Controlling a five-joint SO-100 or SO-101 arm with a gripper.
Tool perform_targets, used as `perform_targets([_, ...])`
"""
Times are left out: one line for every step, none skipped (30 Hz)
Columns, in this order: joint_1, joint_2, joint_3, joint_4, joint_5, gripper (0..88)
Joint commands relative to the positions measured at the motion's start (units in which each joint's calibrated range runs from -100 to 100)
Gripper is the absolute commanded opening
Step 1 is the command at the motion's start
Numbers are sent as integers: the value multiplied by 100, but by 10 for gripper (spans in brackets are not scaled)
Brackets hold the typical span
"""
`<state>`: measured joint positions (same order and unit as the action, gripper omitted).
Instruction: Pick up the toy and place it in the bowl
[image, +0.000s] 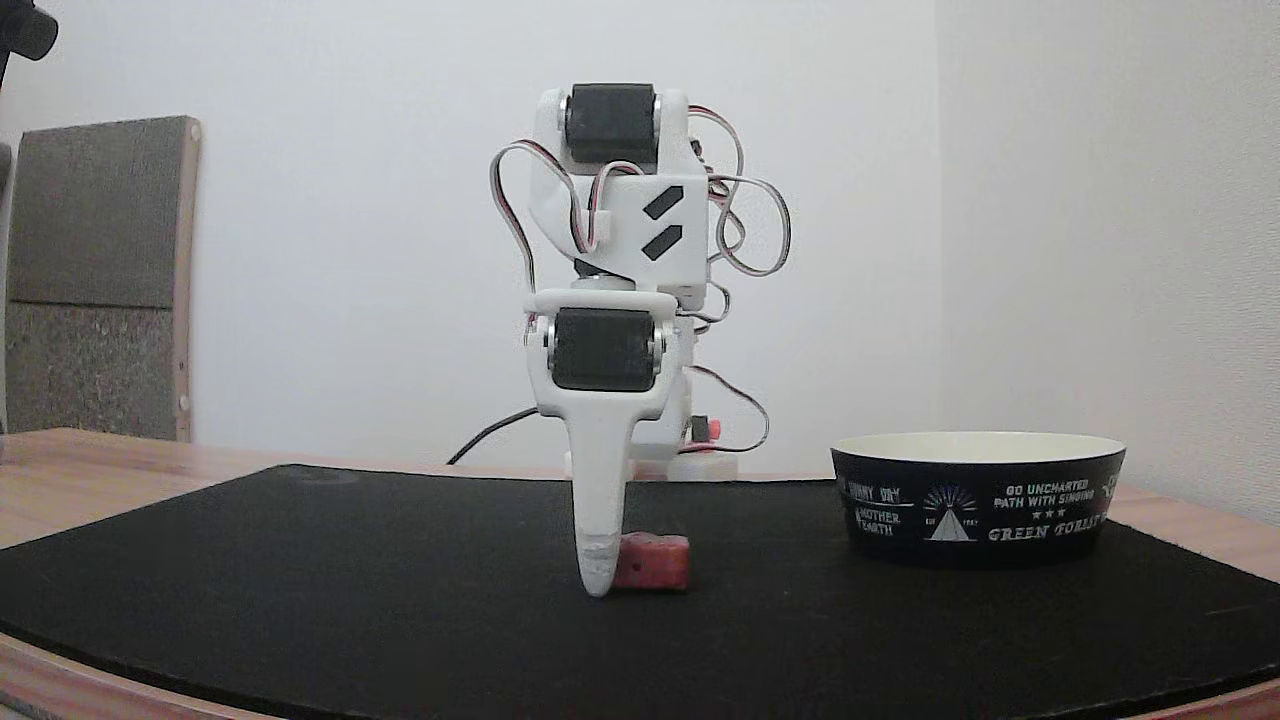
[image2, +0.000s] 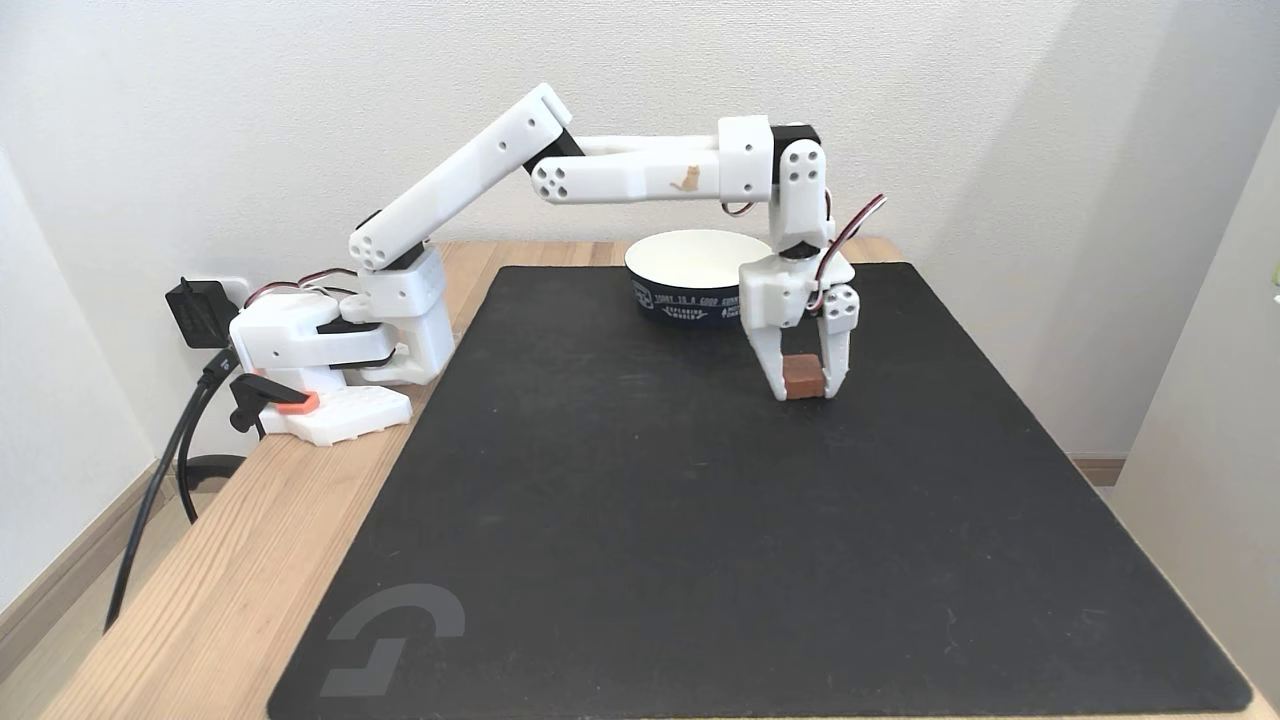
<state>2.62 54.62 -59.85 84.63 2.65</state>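
In a fixed view the white hand (image2: 803, 392) points straight down with its two fingers pinching the red toy (image2: 802, 376) between them, low over the black mat (image2: 700, 560) on the wooden surface (image2: 220, 590). The toy seems to touch the mat, though that is hard to judge. The bowl (image2: 690, 300) stands just behind the hand.

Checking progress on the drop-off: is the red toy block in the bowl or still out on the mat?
Out. The small red block sits on the black mat between the white claw's fingers, apart from the black bowl.
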Motion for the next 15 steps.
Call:
perform_targets([1,-964,-158,233,-41,64])
perform_targets([-32,-1615,-85,427,-41,65])
perform_targets([-66,-1965,41,470,-41,66])
perform_targets([-141,-2257,149,478,-41,66])
perform_targets([-233,-2557,293,495,-41,66])
perform_targets([-342,-2832,473,503,-41,66])
perform_targets([-626,-3374,1023,453,-62,66])
perform_targets([-768,-3674,1321,393,-129,67])
perform_targets([-877,-3941,1600,292,-208,67])
perform_targets([-977,-4266,1961,182,-291,67])
perform_targets([-1094,-4566,2321,46,-359,67])
perform_targets([-1354,-5158,3069,-267,-416,67])
perform_targets([-1504,-5416,3493,-453,-416,67])
perform_targets([-1630,-5633,3862,-665,-416,67])
perform_targets([-1780,-5833,4313,-894,-416,67])
